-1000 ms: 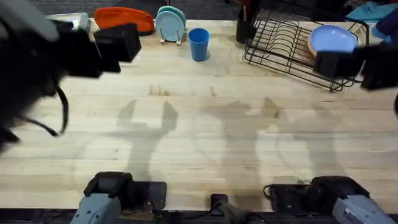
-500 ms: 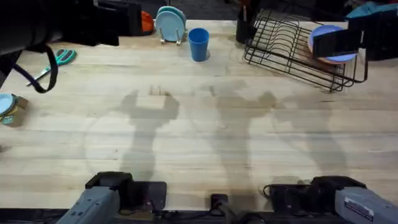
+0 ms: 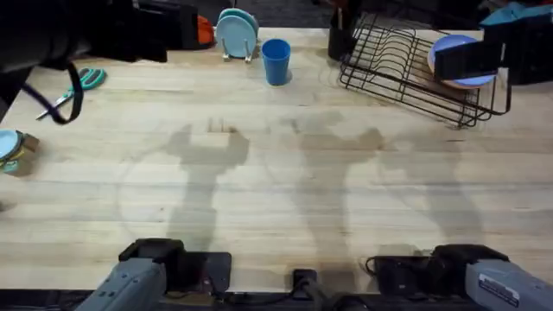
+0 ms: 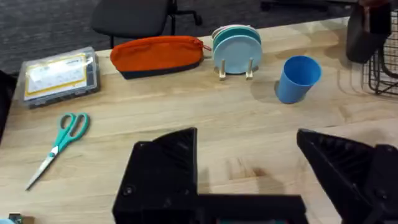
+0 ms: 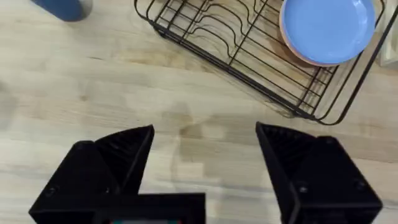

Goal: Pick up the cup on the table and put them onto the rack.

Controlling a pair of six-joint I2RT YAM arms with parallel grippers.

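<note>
One broad wooden counter (image 3: 285, 199) fills my view. At its far right sits the rack (image 3: 406, 65). My left tool (image 4: 249, 168) and right tool (image 5: 205, 168) both hang spread apart. Far centre, the cup (image 3: 276, 61) stands upright beside teal plates (image 3: 237, 33).

The left arm (image 3: 52, 34) has been drawn back to the far left corner, so that the scissors (image 3: 65, 91) and a small tin (image 3: 13, 149) on the worktop (image 3: 276, 190) are uncovered. The right arm (image 3: 497, 52) has been shifted slightly farther.
</note>
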